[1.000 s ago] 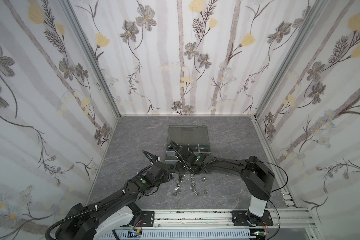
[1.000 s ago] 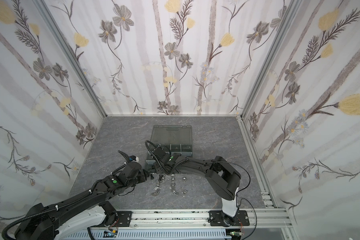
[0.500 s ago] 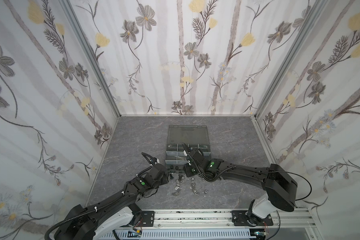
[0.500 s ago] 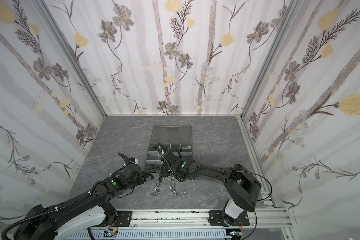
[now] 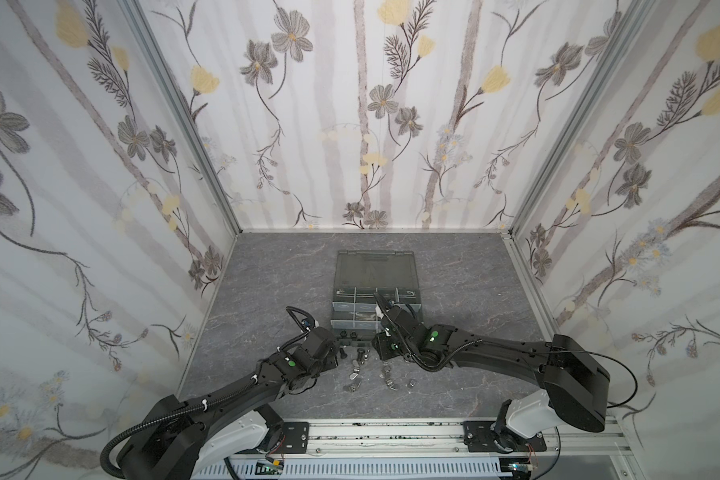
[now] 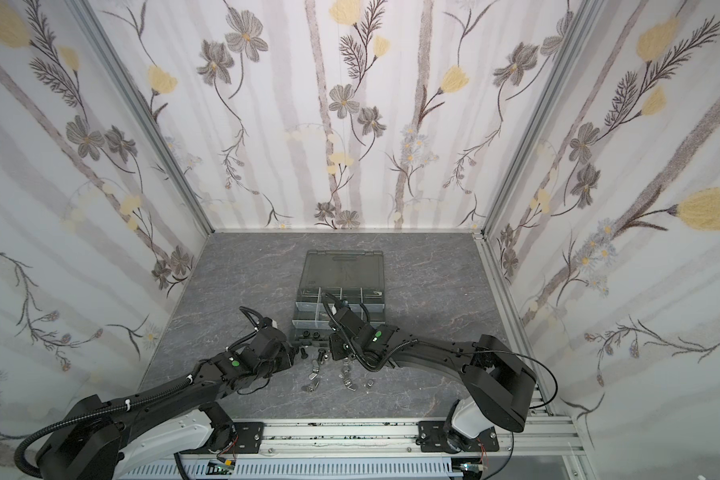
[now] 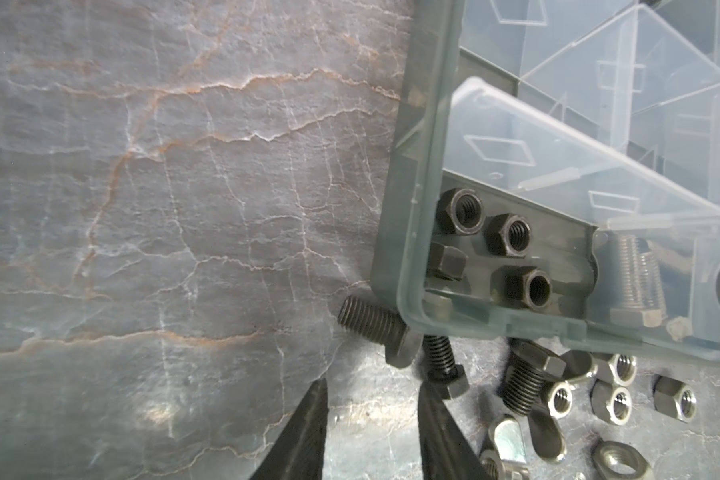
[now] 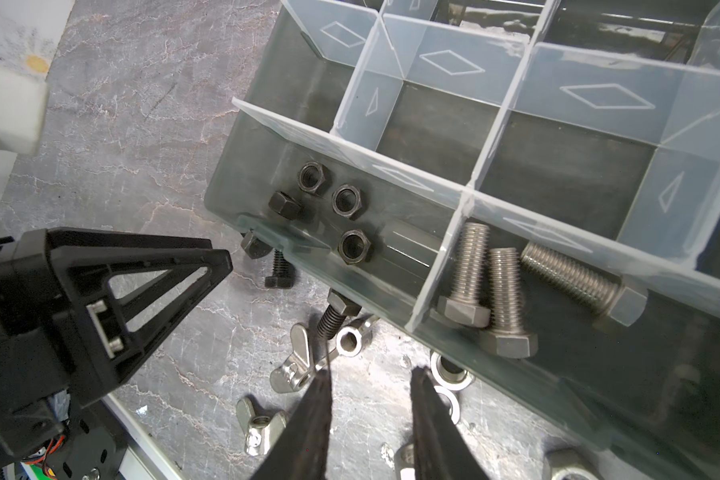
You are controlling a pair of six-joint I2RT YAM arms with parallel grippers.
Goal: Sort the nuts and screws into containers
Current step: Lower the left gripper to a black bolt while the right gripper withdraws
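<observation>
Sorting looks partway through. Four black nuts (image 8: 346, 201) lie in the corner compartment (image 8: 395, 249) of the grey organizer box (image 7: 408, 216). Three silver screws (image 8: 504, 299) lie in the compartment beside it, past a pale divider (image 8: 437, 270). The other compartments in view look bare. Loose on the tabletop (image 7: 163, 208) are three black screws (image 7: 371, 328), close against the box's front wall, then silver nuts (image 7: 612, 401), wing nuts (image 8: 292, 374) and a couple of washers (image 8: 449, 374).

The left tool (image 7: 371, 432) hangs just short of the black screws, jaws narrowly parted with nothing between them. The right tool (image 8: 371, 415) hovers over the silver nuts and wing nuts, jaws likewise a little apart and empty. The step in hand looks like a reach for the next piece, probably a black screw for the left.

That pick calls for care. The nearest screw lies at the box corner with its head tucked against the wall. The jaws would have to come down across the shank from the open side, close firmly and lift clear of the rim. The screw then belongs in an unused compartment, since no black screw can be seen boxed. The two tools are near each other, so one should wait.

No brand, label or readable writing shows. The dividers carry only embossed diamond and triangle outlines. A mark on the smoky lid (image 5: 375, 268) is too small to read.
</observation>
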